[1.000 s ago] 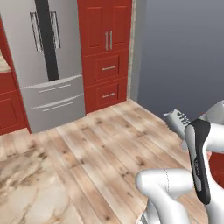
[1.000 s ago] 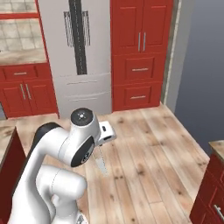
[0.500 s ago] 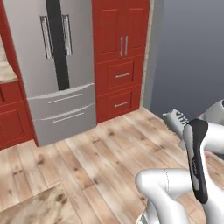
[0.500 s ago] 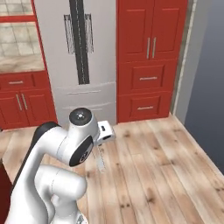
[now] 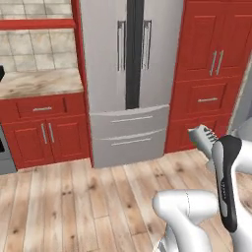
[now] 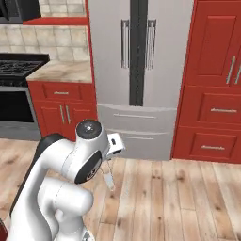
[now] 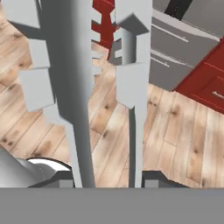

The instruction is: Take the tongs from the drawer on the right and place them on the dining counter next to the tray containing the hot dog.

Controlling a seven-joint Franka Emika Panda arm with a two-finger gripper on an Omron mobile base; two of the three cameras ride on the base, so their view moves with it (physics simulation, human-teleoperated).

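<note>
Steel fridge [image 5: 129, 78] stands between red cabinets [image 5: 212, 74]; tongs [image 5: 203, 135] jut over wood floor [image 5: 74, 206].

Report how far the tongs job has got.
Done: the tongs are out of the drawer, clamped in the gripper, their two ridged arms reaching out ahead of the hand. In hand: carrying them, with the robot facing the fridge across the wood floor. Left: reach the dining counter and set them beside the tray.
</note>
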